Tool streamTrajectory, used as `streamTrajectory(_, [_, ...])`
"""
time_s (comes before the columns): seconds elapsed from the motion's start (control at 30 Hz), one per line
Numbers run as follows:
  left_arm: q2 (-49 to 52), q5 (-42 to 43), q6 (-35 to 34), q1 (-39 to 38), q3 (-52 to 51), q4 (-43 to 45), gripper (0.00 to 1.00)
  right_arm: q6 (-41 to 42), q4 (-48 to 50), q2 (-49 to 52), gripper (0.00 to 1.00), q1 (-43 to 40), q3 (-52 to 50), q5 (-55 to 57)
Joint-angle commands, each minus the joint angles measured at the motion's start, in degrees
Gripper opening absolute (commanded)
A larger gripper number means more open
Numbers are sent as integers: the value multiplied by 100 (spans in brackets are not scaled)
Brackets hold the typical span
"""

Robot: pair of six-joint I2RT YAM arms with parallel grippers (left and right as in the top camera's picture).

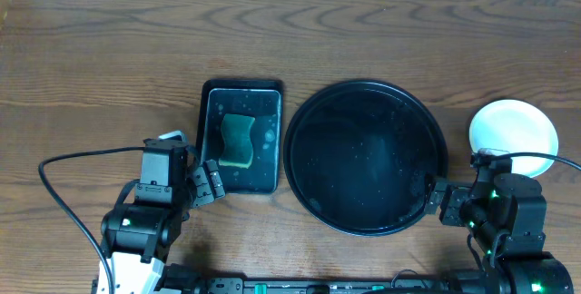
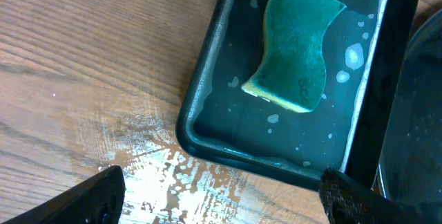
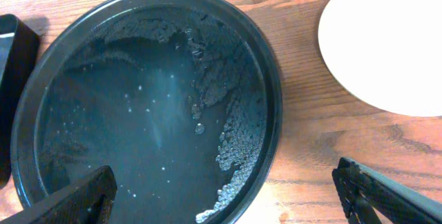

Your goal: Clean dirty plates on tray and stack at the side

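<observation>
The large round black tray point(image 1: 363, 85) sits at the table's centre, wet with water beads and holding no plates; it also shows in the right wrist view point(image 3: 152, 113). A white plate point(image 1: 513, 136) lies on the wood to the tray's right, also in the right wrist view point(image 3: 387, 37); I cannot tell whether others lie under it. No yellow plate shows. My right gripper point(image 1: 445, 201) point(image 3: 231, 200) is open and empty over the tray's front right rim. My left gripper point(image 1: 207, 183) point(image 2: 221, 200) is open and empty over wet wood.
A small rectangular black tray point(image 1: 272, 140) point(image 2: 200, 106) holding water and a green sponge point(image 1: 238, 140) point(image 2: 293, 44) stands left of the round tray. Water is spilled on the wood point(image 2: 173, 175) before it. A black cable point(image 1: 73, 160) loops at front left.
</observation>
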Motion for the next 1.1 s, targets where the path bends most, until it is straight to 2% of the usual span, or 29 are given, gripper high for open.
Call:
streamTrajectory(0.0, [4,-11,33,17,-37,4,90,63,-118,-9,99,26,-37,-24])
streamTrajectory(0.2, [4,-11,33,17,-37,4,91,44,-28,-310,99,11,-57,219])
streamTrajectory(0.47, [4,-11,33,17,-37,7,91,42,376,-1412,99,17,-249,651])
streamTrajectory(0.83, [4,-11,33,17,-37,7,91,50,2280,-2885,99,28,-1626,719])
streamTrajectory(1.07, [4,-11,33,17,-37,4,91,48,3663,-3034,99,101,-2492,769])
